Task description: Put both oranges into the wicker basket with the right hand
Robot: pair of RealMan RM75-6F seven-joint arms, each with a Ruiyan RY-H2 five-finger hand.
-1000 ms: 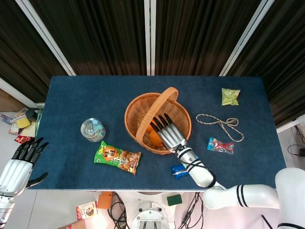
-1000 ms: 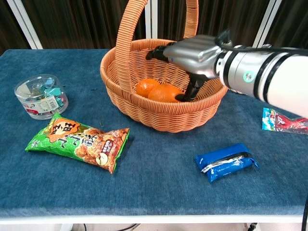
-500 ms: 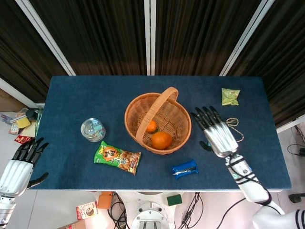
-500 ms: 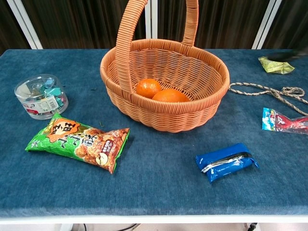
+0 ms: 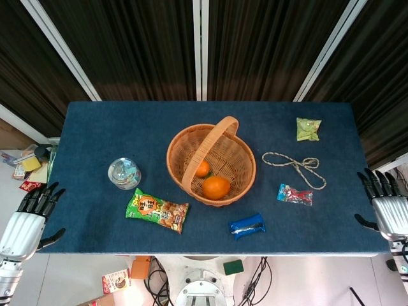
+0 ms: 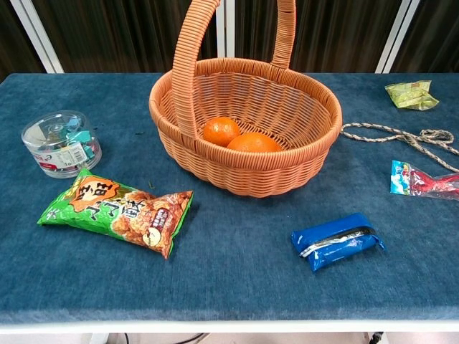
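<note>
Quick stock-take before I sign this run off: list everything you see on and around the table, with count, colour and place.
oranges: 2, orange, inside the basket
wicker basket: 1, tan, table centre
snack bag: 1, green, left of basket near front edge
clear tub: 1, transparent, holding small coloured items, left side
blue packet: 1, blue, front edge right of basket
red-blue packet: 1, right side
rope: 1, beige, right of basket
green pouch: 1, pale green, far right corner
table: 1, blue cloth top
left hand: 1, silver-black, off left edge, empty
right hand: 1, silver-black, off right edge, empty
</note>
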